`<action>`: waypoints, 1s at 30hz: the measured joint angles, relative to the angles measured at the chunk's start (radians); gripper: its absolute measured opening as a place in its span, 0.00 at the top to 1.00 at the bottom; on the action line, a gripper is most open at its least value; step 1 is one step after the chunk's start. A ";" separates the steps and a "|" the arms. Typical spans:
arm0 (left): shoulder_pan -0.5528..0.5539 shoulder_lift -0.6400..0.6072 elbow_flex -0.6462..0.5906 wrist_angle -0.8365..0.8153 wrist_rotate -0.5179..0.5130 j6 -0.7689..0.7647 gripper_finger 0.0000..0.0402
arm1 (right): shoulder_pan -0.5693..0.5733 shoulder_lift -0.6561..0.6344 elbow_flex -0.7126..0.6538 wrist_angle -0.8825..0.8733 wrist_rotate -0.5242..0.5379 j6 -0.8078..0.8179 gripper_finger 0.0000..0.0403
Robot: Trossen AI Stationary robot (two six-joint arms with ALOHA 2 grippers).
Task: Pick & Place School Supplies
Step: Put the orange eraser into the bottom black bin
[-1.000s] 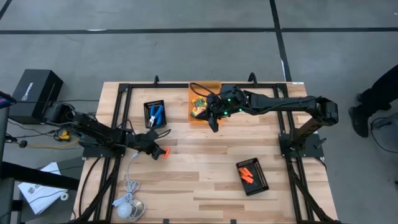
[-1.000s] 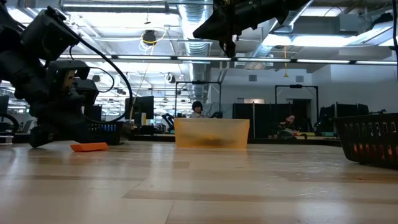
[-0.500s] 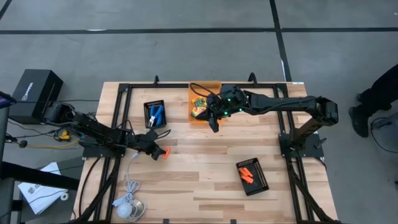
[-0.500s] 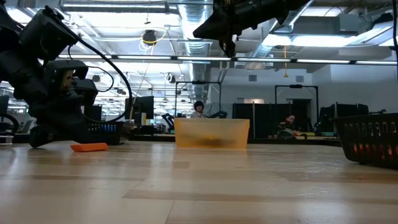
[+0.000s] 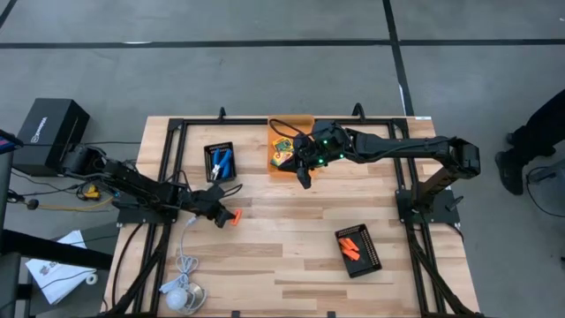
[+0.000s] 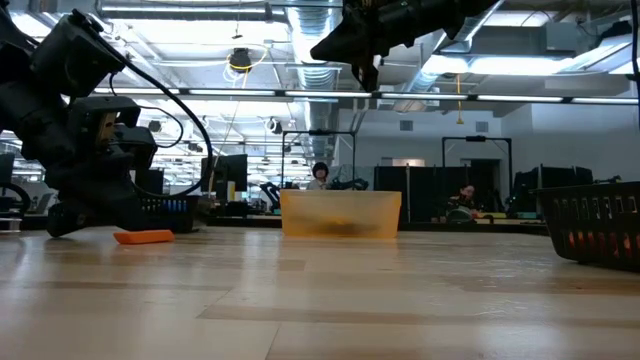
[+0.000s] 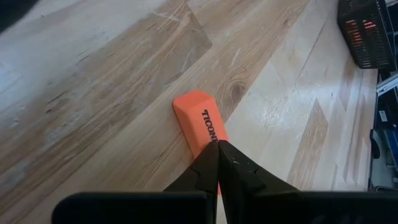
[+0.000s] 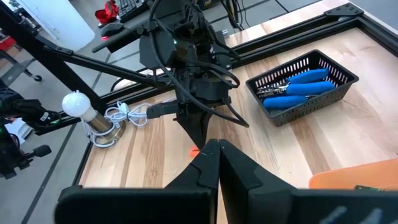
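Note:
A stubby orange piece (image 7: 194, 112) with black lettering lies flat on the wooden table (image 5: 282, 256), left of centre (image 5: 233, 217). My left gripper (image 7: 217, 144) is shut, low over the table, its tips at that piece's end. Yellow-and-green crayon boxes (image 5: 282, 152) lie in the orange translucent bin (image 5: 291, 121) at the far edge. My right gripper (image 5: 305, 179) is shut and empty, high in the air just in front of the bin (image 6: 340, 213). Blue-handled tools (image 8: 292, 90) lie in a black tray (image 5: 220, 162). My left gripper's shut fingertips (image 7: 211, 158) lie over one end of the orange piece (image 7: 211, 134), coming slanting down along its length. The piece rests flat on the table. I cannot tell whether the tips touch it.
A second black tray (image 5: 357, 250) on the near right holds several orange pieces. A white cable with a light bulb in a metal socket lies at the near left corner. Black frame rails run along the table's edges. Bare wood shows in the middle.

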 joint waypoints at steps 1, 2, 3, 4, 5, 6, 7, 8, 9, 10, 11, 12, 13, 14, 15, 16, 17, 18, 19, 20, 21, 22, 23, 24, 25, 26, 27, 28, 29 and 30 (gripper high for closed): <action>0.000 0.000 0.000 0.000 0.000 0.001 1.00 | 0.000 0.000 0.000 0.000 -0.001 0.000 1.00; 0.000 0.000 0.000 0.000 0.000 0.000 1.00 | 0.000 0.000 0.000 0.000 -0.001 0.000 1.00; 0.000 0.000 0.000 0.000 0.000 0.000 1.00 | 0.000 0.000 0.000 0.000 -0.002 0.000 1.00; 0.000 0.000 0.000 0.000 0.000 -0.001 1.00 | 0.000 0.000 0.000 0.000 -0.002 0.000 1.00; 0.000 0.000 0.000 -0.001 -0.001 -0.004 1.00 | 0.000 0.000 0.000 0.000 -0.002 0.001 1.00; 0.000 0.000 0.000 -0.001 -0.001 -0.004 1.00 | 0.000 0.000 0.000 0.000 -0.002 0.001 1.00; 0.000 0.000 0.000 -0.001 -0.001 -0.006 1.00 | 0.000 0.000 0.000 0.000 -0.002 0.001 1.00; 0.000 0.000 0.000 -0.001 -0.002 -0.010 1.00 | 0.000 0.000 0.000 0.000 -0.002 0.002 1.00; 0.000 0.000 0.000 -0.001 -0.002 -0.011 1.00 | 0.000 0.000 0.000 0.000 -0.002 0.003 1.00; 0.000 0.000 0.000 -0.001 -0.002 -0.012 1.00 | 0.000 0.000 0.000 0.000 -0.002 0.003 1.00; 0.000 0.000 0.000 -0.001 -0.002 -0.012 1.00 | 0.000 0.000 0.000 0.000 -0.002 0.003 1.00; 0.000 -0.002 0.000 -0.002 -0.003 -0.015 1.00 | 0.000 0.000 0.000 0.000 -0.002 0.003 1.00; 0.000 -0.003 0.000 -0.004 -0.003 -0.016 1.00 | 0.000 0.000 0.000 0.000 -0.002 0.003 1.00; 0.000 -0.003 0.000 -0.004 -0.003 -0.017 1.00 | 0.000 0.000 0.000 0.000 -0.002 0.003 1.00; 0.000 -0.003 0.000 -0.004 -0.003 -0.018 1.00 | 0.000 0.000 0.000 0.000 -0.002 0.003 1.00; 0.000 -0.003 0.000 -0.004 -0.003 -0.019 1.00 | 0.000 0.000 0.000 0.000 -0.002 0.003 1.00; 0.000 -0.003 0.000 -0.004 -0.004 -0.019 1.00 | 0.000 0.000 0.000 0.000 -0.002 0.003 1.00; 0.000 -0.003 0.000 -0.004 -0.004 -0.020 1.00 | 0.000 0.000 0.000 0.000 -0.002 0.004 1.00; 0.000 -0.003 0.000 -0.004 -0.005 -0.023 1.00 | 0.000 0.000 0.000 0.000 -0.002 0.003 1.00; 0.000 -0.003 0.000 -0.004 -0.007 -0.030 1.00 | 0.000 0.000 0.000 0.000 -0.002 0.003 1.00; 0.000 -0.003 0.000 -0.004 -0.008 -0.034 1.00 | 0.000 0.000 0.000 0.000 -0.002 0.003 1.00; 0.000 -0.003 0.000 -0.004 -0.007 -0.030 1.00 | 0.000 0.000 0.000 0.000 -0.002 0.004 1.00; 0.001 -0.003 0.000 -0.004 -0.006 -0.027 1.00 | 0.000 0.000 0.000 0.000 -0.002 0.004 1.00; 0.003 -0.003 0.000 -0.004 -0.003 -0.029 1.00 | -0.001 0.000 0.000 0.000 -0.002 0.003 1.00; 0.008 -0.003 0.000 -0.004 0.000 -0.032 1.00 | -0.001 0.000 0.000 0.000 -0.002 0.004 1.00; 0.013 -0.003 0.000 -0.003 0.002 -0.034 1.00 | -0.002 0.000 0.000 0.000 -0.002 0.004 1.00; 0.019 -0.003 0.000 -0.003 0.008 -0.034 1.00 | -0.003 0.000 0.000 0.000 -0.002 0.004 1.00; 0.025 -0.003 0.000 -0.003 0.015 -0.035 1.00 | -0.006 0.000 0.000 0.000 -0.002 0.004 1.00; 0.029 -0.003 0.000 -0.003 0.023 -0.033 1.00 | -0.006 0.000 0.000 0.000 -0.002 0.003 1.00; 0.031 -0.003 0.000 -0.003 0.028 -0.028 1.00 | -0.007 0.000 0.000 0.000 -0.002 0.004 1.00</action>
